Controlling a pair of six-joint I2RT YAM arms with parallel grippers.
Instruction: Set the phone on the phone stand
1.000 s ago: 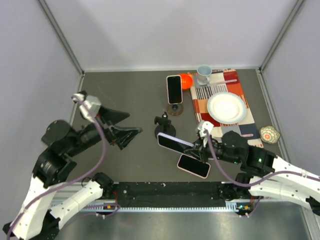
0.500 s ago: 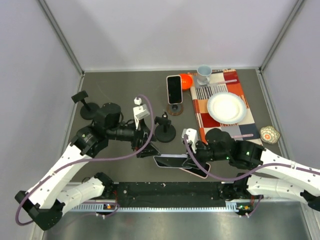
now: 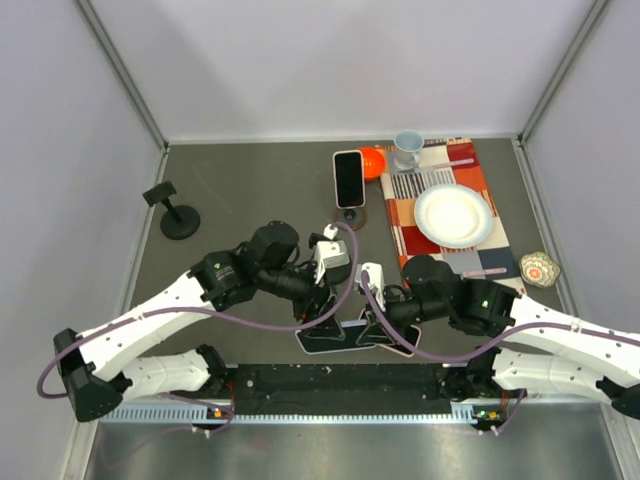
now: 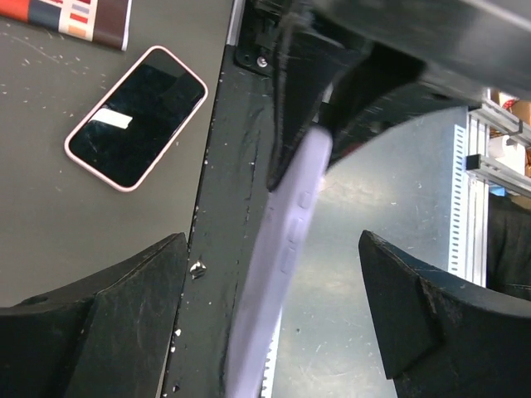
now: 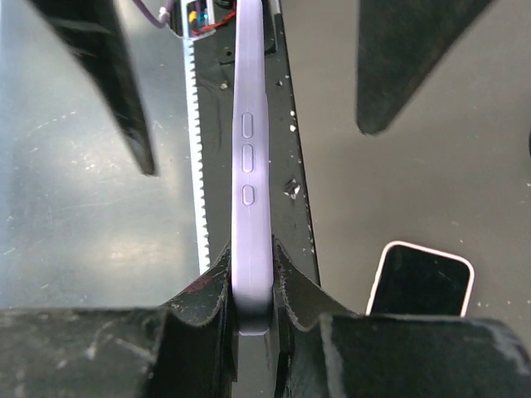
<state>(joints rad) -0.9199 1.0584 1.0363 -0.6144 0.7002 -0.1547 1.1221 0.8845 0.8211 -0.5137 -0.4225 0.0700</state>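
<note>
My right gripper (image 3: 373, 325) (image 5: 250, 249) is shut on the end of a purple-cased phone (image 3: 325, 338) (image 5: 249, 157) and holds it edge-up over the table's near edge. My left gripper (image 3: 322, 312) (image 4: 274, 240) is open. Its jaws stand either side of the phone's free end (image 4: 282, 274) without touching it. A black phone stand (image 3: 176, 212) stands at the far left. A second black stand seen earlier in the middle is hidden under my left arm.
A pink-cased phone (image 3: 400, 342) (image 4: 137, 116) (image 5: 419, 278) lies flat by my right gripper. Another phone (image 3: 348, 178) stands on a round stand at the back. A patterned mat (image 3: 400, 190) holds a white plate (image 3: 454, 215), with a cup (image 3: 407, 148) and an orange bowl (image 3: 373, 160) nearby.
My left arm swung from the left to the middle and now straddles the phone. My right gripper carried the phone left and toward the near edge.
</note>
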